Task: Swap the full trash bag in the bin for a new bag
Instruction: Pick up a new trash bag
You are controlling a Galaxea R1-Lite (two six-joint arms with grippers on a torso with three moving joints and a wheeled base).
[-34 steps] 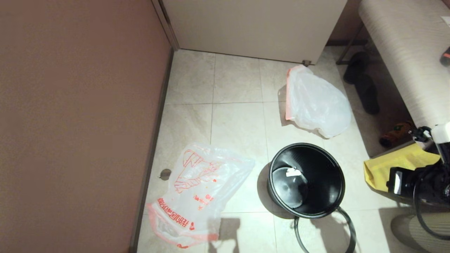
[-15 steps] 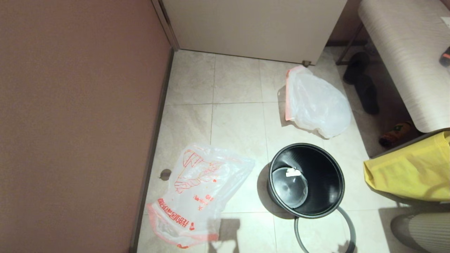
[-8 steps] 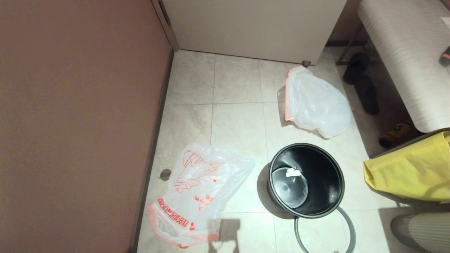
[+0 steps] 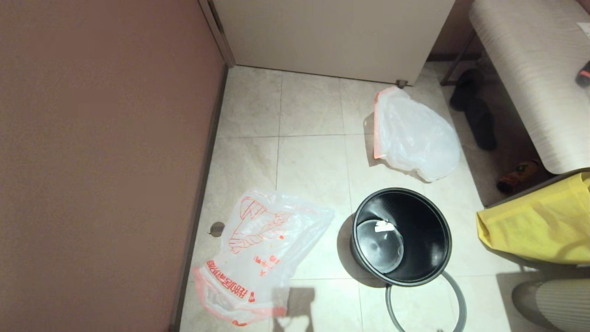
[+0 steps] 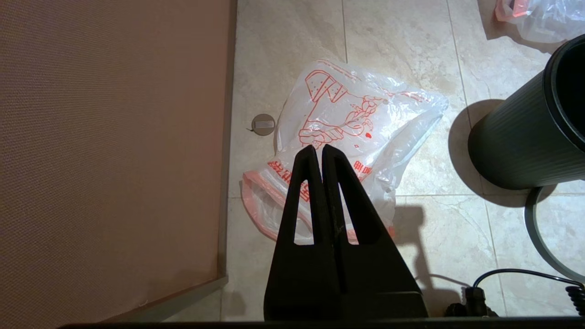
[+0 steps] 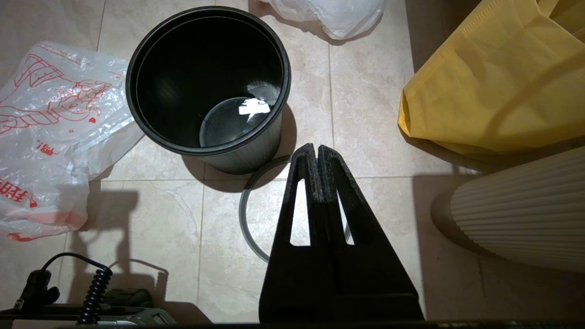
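Both jaws pressed together; left gripper [image 5: 318, 148], right gripper [image 6: 313, 147] hover above floor.

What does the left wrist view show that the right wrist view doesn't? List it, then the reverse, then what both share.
Only the left wrist view: the left gripper, shut above the new bag, the brown wall and a round floor fitting.
Only the right wrist view: the right gripper, shut, the bin's glossy inside and the yellow fabric bag.
Both: the new bag, the bin, the grey hoop and a corner of the full trash bag.
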